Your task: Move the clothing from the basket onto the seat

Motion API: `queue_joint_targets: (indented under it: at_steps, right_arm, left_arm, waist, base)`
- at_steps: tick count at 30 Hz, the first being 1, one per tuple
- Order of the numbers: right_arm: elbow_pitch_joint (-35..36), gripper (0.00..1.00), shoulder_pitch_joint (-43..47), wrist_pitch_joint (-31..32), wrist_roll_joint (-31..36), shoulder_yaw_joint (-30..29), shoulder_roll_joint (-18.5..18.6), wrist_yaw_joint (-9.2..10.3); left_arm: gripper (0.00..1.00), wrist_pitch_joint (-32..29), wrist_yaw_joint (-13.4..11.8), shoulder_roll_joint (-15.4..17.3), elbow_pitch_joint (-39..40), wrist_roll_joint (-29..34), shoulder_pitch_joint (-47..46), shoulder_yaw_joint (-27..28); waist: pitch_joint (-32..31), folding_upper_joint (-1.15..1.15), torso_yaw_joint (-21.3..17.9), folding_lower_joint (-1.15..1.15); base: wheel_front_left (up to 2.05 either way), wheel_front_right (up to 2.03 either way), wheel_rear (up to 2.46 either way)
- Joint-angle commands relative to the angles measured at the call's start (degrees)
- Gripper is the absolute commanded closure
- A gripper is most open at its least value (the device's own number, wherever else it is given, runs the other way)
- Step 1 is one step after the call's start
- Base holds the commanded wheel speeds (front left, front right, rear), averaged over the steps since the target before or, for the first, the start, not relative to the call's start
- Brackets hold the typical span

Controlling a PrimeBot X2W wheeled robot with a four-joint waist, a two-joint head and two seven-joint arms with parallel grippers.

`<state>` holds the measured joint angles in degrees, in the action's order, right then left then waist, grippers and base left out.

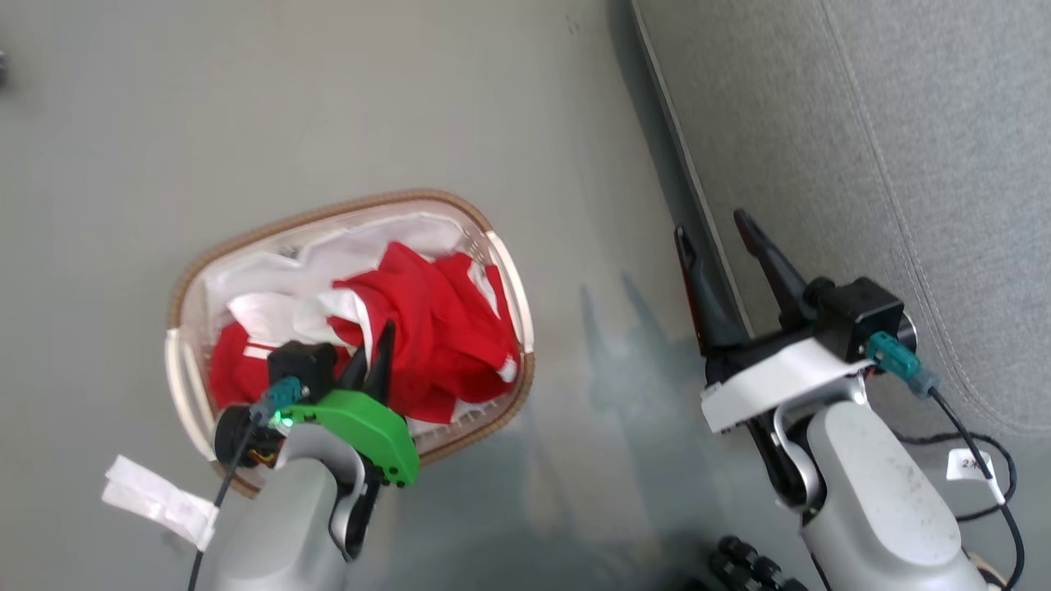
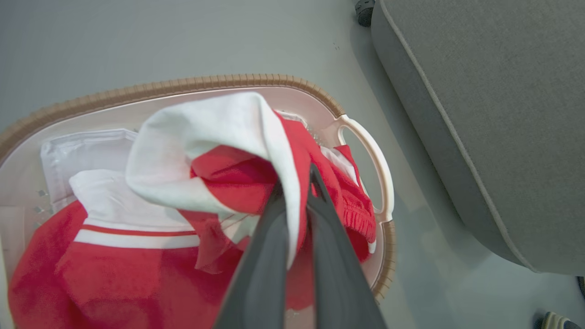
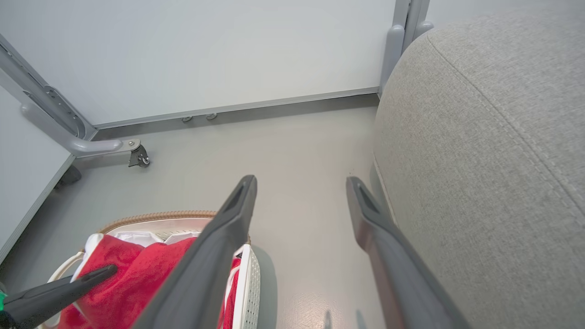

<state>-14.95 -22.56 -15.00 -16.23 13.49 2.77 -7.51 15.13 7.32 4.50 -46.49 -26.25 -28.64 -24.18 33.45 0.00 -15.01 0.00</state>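
Your left gripper [image 2: 296,180] sits over the basket [image 1: 345,205] — its fingers pinch the red clothing [image 1: 443,328]. Your right gripper [image 1: 713,225] hangs right of the basket — fingers wide apart.

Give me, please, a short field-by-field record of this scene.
left gripper: shut on a fold of the clothing
right gripper: open, holding nothing, by the edge of the seat
clothing: red and white, heaped in the basket
basket: on the floor, left of the seat and apart from it
task stage: nothing moved onto the seat yet
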Motion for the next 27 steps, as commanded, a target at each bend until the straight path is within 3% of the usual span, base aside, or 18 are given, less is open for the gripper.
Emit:
queue_joint_targets:
  at_steps: [1,14,27]
  right_arm:
    - [-0.53,0.0,1.72,-0.28,0.53,-0.26,0.29,0.05]
    - [-2.71,0.0,9.46,-0.27,1.96,-1.83,0.28,0.05]
    - [-3.58,0.0,14.44,-0.28,3.35,-2.6,0.28,0.05]
  left_arm:
    - [1.0,0.04,0.23,-0.2,0.98,-0.53,1.95,-0.06]
    - [1.0,0.05,0.23,0.51,15.03,5.4,10.18,1.26]
    - [1.0,0.05,0.24,1.9,29.41,7.14,7.78,-0.5]
  waist:
    - [-7.96,0.0,5.53,0.0]
    - [-18.16,0.0,10.92,0.0]
    - [-24.87,0.0,14.01,0.0]
  base:
    - [0.0,0.0,0.0]
    - [0.0,0.0,0.0]
    - [0.0,0.0,0.0]
